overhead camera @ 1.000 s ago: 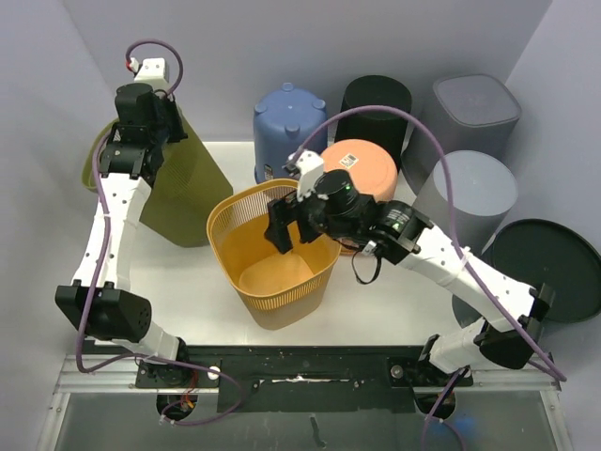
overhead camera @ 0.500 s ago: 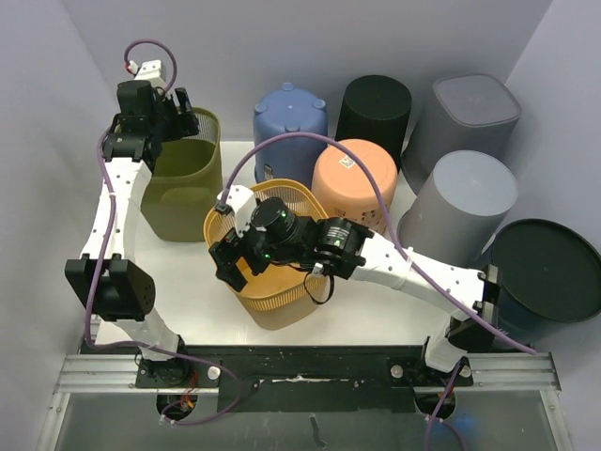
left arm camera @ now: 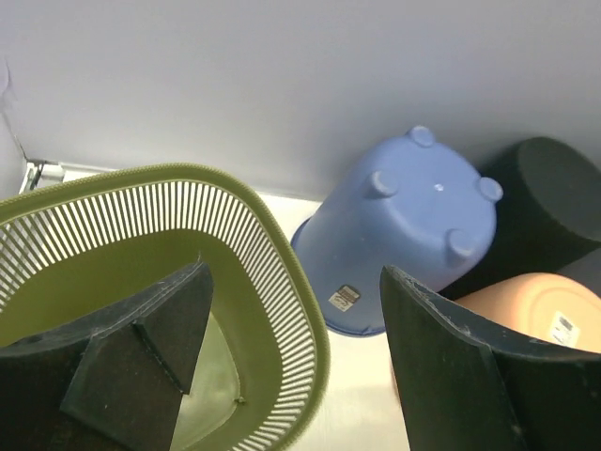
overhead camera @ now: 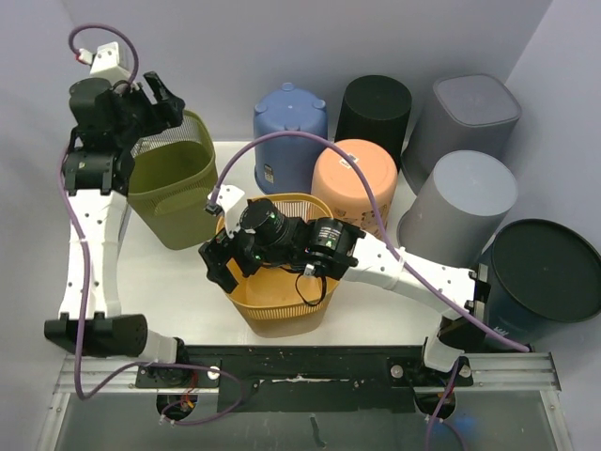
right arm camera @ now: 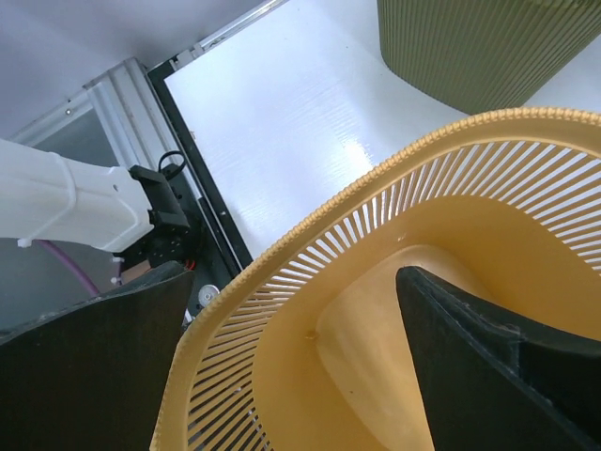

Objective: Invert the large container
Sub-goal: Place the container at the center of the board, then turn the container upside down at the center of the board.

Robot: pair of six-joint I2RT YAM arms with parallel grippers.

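Two slatted containers stand open side up on the white table. The yellow basket (overhead camera: 282, 305) (right arm camera: 310, 244) is at the centre; the olive green one (overhead camera: 174, 193) (left arm camera: 282, 244) stands behind it on the left. My right gripper (overhead camera: 225, 266) (right arm camera: 291, 277) is open astride the yellow basket's near-left rim, one finger inside and one outside, with a gap on both sides. My left gripper (overhead camera: 153, 101) (left arm camera: 293, 272) is open above the olive basket's back rim. One of its fingers hangs over the inside, the other over the table. It holds nothing.
Upside-down bins crowd the back: blue (overhead camera: 289, 132) (left arm camera: 404, 235), black (overhead camera: 374, 105), orange (overhead camera: 355, 177) touching the yellow basket, and two grey ones (overhead camera: 474, 108) (overhead camera: 465, 199). A big dark round bin (overhead camera: 545, 272) stands at the right edge. Walls close in on three sides.
My left gripper opened and let go of the olive basket, which went from tilted to upright; the arm then lifted back-left. My right gripper swung left across the yellow basket to its near-left rim.
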